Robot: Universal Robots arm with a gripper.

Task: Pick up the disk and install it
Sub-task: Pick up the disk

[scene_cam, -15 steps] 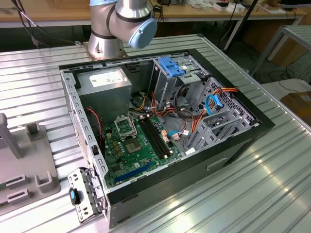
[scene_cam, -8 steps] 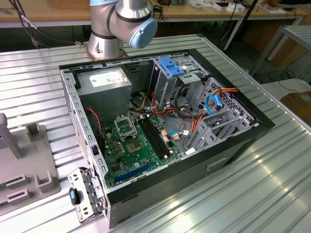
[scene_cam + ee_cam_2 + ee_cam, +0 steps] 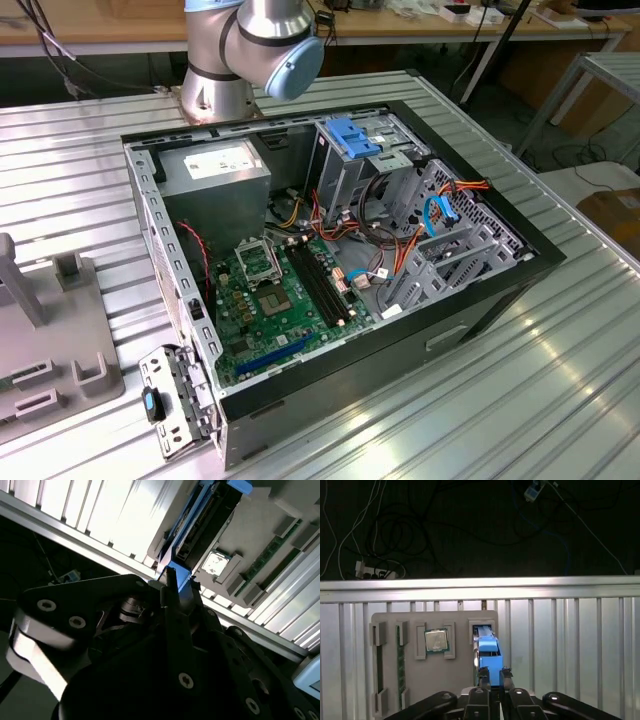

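Note:
The disk stands on edge in a slot of a grey holder tray, its bright blue rail facing up. In the second wrist view the disk shows its dark side and blue rail. My gripper is at the near end of the disk, one finger on each side of the blue rail and pressed against it. The second wrist view shows the gripper clamped on the same blue end.
The holder tray also carries a processor chip and memory sticks. In the exterior view the open computer case lies on the ribbed metal table, with a drive cage with a blue latch, a power supply and loose cables.

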